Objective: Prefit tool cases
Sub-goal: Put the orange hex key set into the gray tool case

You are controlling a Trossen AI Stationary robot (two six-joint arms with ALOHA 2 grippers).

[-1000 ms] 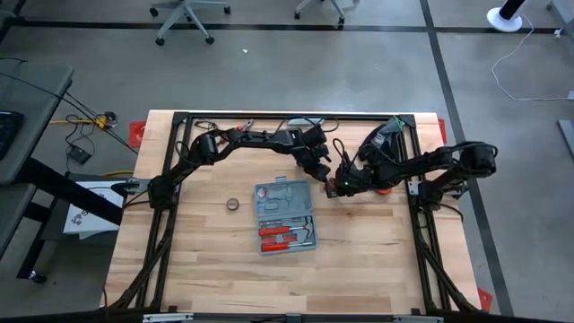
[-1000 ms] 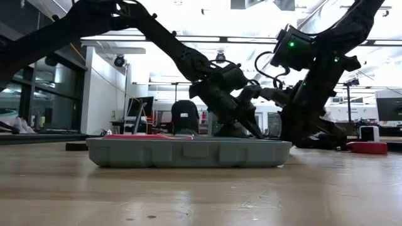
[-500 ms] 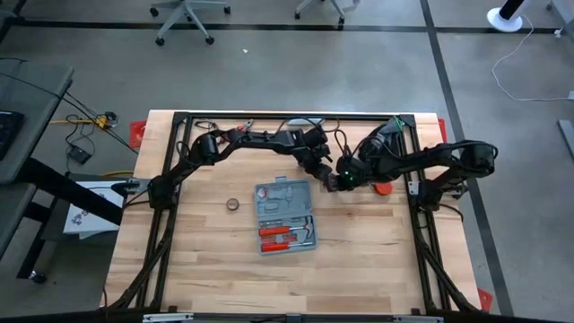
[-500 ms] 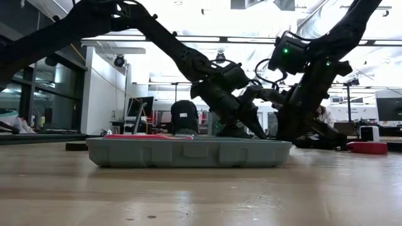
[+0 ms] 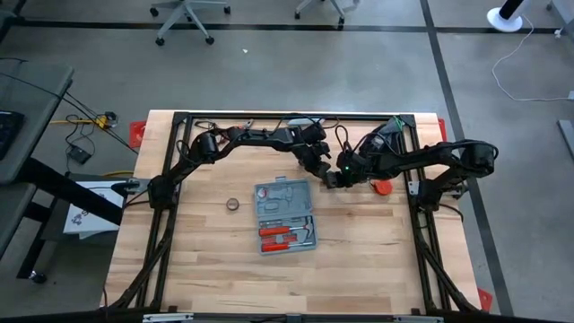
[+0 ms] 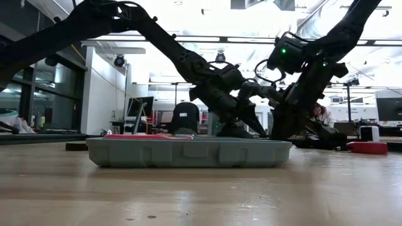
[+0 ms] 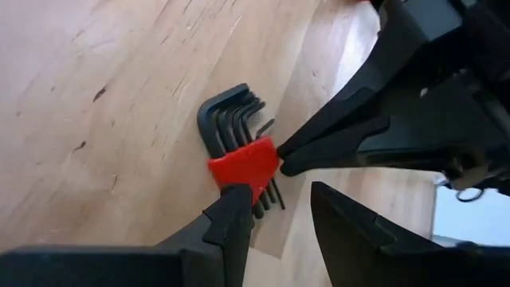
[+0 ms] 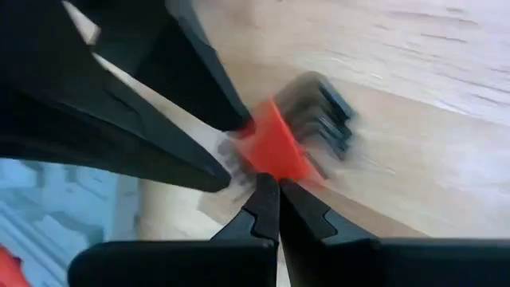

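Lying open and flat near the middle of the desk [image 5: 206, 269], the grey-blue tool case [image 5: 286, 215] shows its moulded inside from above (red-handled tools sit in the half nearer the front edge). From desk level it reads as a low grey tray, nothing touching it. A small dark ring [image 5: 233, 205] rests on the wood just beside the case, toward the left edge.

Past the case's far right corner, both arms meet over a red-holdered hex key set [image 7: 243, 163] lying on the wood, its black keys fanned out.

Left end effector [image 7: 280, 217]: fingers spread, one to each side of the red holder; one fingertip [image 7: 231, 215] touches or nearly touches the holder's edge, cannot tell which.

Right end effector [image 8: 273, 185]: fingers pressed together with nothing between them, the closed tip against the red holder from the opposite side.

A red round object [image 5: 382, 187] sits on the desk near the right edge, beside the right arm. Red corner pieces show at the desk's far left and near right corners.
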